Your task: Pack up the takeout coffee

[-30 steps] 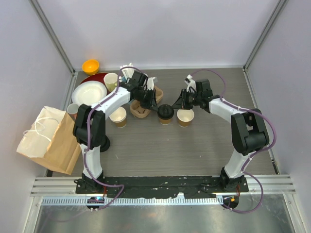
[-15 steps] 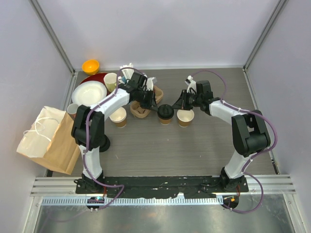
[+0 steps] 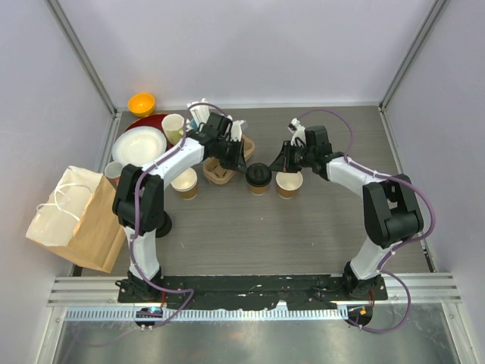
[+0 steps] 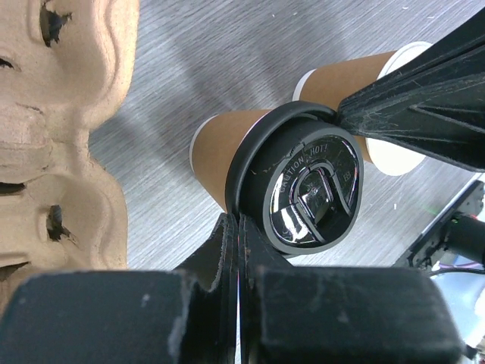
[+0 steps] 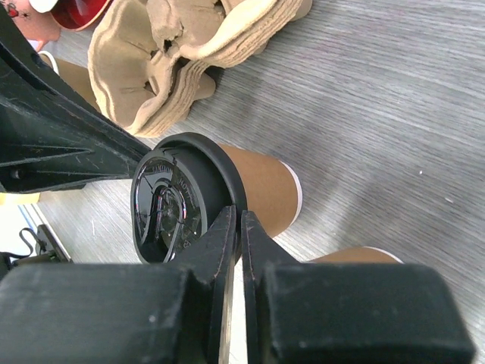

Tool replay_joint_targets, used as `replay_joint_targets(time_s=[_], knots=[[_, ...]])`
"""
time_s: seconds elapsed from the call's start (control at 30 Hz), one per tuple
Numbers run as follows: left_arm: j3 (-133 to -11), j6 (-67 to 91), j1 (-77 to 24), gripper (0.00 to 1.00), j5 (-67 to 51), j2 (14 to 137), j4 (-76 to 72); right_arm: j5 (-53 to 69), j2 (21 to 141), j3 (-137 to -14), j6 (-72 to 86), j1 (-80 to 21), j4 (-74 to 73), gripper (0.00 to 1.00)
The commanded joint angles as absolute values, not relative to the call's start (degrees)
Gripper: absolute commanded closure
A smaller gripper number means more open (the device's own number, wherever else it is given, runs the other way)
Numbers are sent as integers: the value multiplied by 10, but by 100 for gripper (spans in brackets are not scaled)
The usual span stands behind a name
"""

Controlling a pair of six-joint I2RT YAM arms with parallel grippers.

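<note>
Left arm is nudging in toward centre vs a sec ago, and both grippers are now meeting at the lidded cup [image 3: 258, 178], mid-table.

I'm seeing the left gripper [image 4: 239, 227] w/ fingers pressed together, tips against the rim of the black lid [image 4: 307, 186]. The right gripper [image 5: 236, 220] is doing the same from the opp side, fingers all but touching. Can't tell if either is nipping the rim's lip or just bearing on it.

Packing is barely getting going, I reckon. One cup is wearing its lid, while two open cups [image 3: 289, 184] [image 3: 184, 183] are standing either side w/o lids. The pulp carrier [image 3: 218, 171] is sitting empty just behind, and the paper bag [image 3: 76, 220] is waiting far left.

The lidded cup is showing a brown kraft wall and a glossy black sip lid w/ raised lettering. It's standing upright, just beside the right-hand open cup.
</note>
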State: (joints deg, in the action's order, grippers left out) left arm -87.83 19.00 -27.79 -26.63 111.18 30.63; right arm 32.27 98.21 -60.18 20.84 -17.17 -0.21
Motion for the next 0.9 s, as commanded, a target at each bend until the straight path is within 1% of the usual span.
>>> replay_joint_targets(time_s=[0.0,0.2,0.3,0.33,0.4,0.43,0.53,0.63,0.87], knots=[[-890,135,-294,100,-213,1135,369,264,969,-624,169,-182,-113,91],[-903,134,-294,100,-224,1130,381,259,955,-656,163,-183,-126,87],[-910,131,-294,100,-228,1131,384,265,960,-671,161,-182,-135,84],[-914,131,-294,100,-230,1132,386,264,959,-675,159,-182,-137,79],[-920,129,-294,100,-234,1133,390,262,957,-685,159,-182,-141,73],[-922,128,-294,100,-236,1133,391,264,956,-689,158,-182,-143,67],[-929,123,-294,100,-237,1136,395,274,960,-707,159,-180,-152,56],[-938,118,-295,100,-240,1138,405,267,958,-713,159,-175,-153,51],[-952,112,-301,100,-241,1126,412,272,967,-712,159,-171,-155,49]])
